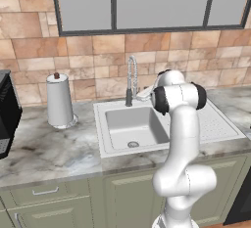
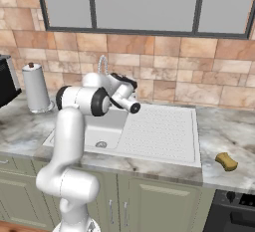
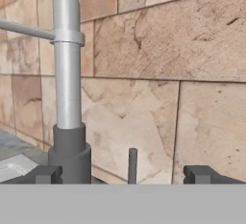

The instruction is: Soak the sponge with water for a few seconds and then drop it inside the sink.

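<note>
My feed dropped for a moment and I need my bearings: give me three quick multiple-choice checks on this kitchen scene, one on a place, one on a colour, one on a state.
1. Where is the sponge?
A. in the sink
B. on the counter right of the drainboard
C. in the gripper

2. What colour is the paper towel roll?
A. white
B. blue
C. red

3. How is the gripper?
A. shut on the sponge
B. open, holding nothing
C. shut, holding nothing

Answers: B, the sponge lies on the counter beyond the sink; A, the paper towel roll is white; B, the gripper fingers stand apart by the faucet.
</note>
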Robot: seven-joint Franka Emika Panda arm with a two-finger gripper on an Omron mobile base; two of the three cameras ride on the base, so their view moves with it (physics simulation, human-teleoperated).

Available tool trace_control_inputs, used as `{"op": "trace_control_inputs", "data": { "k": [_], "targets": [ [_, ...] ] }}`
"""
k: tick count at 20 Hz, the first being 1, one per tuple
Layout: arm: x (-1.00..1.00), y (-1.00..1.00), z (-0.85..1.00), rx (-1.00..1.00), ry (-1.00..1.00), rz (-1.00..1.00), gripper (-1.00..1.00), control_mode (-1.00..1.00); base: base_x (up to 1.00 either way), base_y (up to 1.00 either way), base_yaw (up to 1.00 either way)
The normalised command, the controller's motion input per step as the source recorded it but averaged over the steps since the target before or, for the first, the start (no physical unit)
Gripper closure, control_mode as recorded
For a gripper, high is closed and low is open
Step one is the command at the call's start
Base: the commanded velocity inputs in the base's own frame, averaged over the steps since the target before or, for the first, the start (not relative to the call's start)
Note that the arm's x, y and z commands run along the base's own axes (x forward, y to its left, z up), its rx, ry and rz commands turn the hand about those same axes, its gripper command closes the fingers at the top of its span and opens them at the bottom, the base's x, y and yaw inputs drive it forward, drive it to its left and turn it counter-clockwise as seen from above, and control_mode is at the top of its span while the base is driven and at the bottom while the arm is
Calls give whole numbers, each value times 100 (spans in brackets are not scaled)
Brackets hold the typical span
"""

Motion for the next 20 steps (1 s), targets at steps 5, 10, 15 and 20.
{"op": "trace_control_inputs", "data": {
  "k": [5, 10, 15, 20],
  "targets": [
    [12, -1, -13, 0, -1, -3, -100, -100, 0, 0, 0],
    [26, 0, -10, 0, -1, -3, -100, -100, 0, 0, 0],
    [26, -1, 0, 0, -1, -3, -100, -100, 0, 0, 0],
    [20, -10, 0, 0, 0, -2, -100, -100, 0, 0, 0]
  ]
}}
